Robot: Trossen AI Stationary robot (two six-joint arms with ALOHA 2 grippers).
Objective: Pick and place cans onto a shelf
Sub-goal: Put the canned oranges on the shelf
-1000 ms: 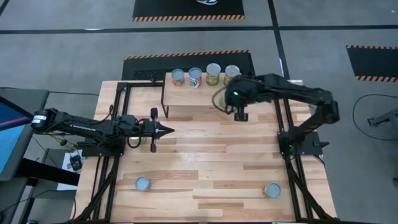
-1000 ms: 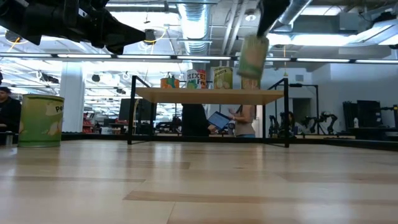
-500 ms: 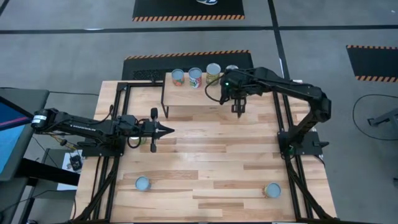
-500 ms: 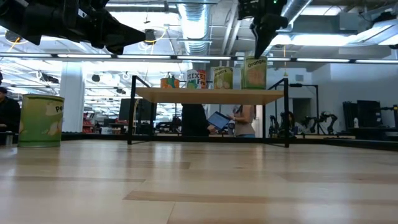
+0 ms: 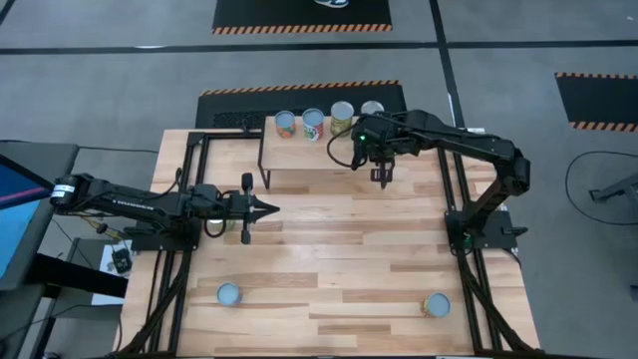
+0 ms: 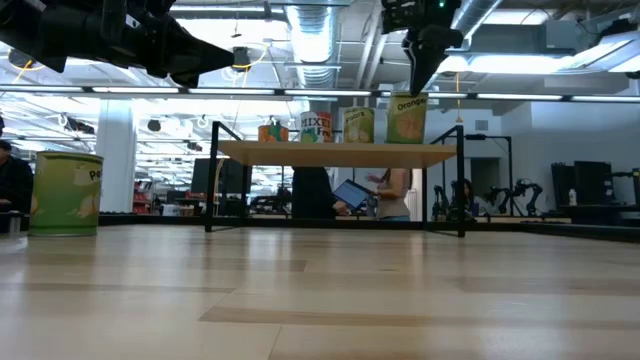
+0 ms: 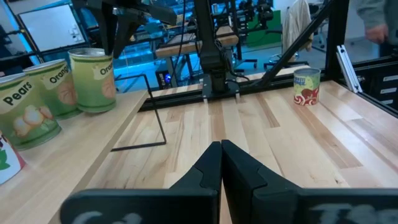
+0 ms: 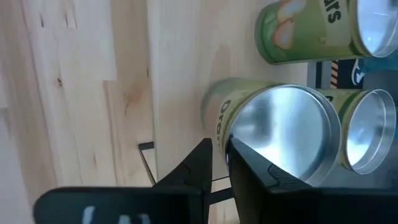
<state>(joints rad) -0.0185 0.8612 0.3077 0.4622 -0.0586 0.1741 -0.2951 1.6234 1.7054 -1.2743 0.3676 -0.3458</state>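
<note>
The tabletop (image 5: 339, 249) carries the shelf (image 5: 319, 155) along its far edge. The right pincer (image 8: 219, 158) hangs just above the shelf's right end, its fingers slightly parted at the rim of an orange-labelled can (image 8: 273, 134) standing upright directly below, holding nothing. Four more cans (image 5: 312, 123) stand in a row on the shelf. The left pincer (image 5: 267, 209) is closed and empty, well apart, over the tabletop's left side. Two cans (image 5: 228, 293) stand near the front edge.
</note>
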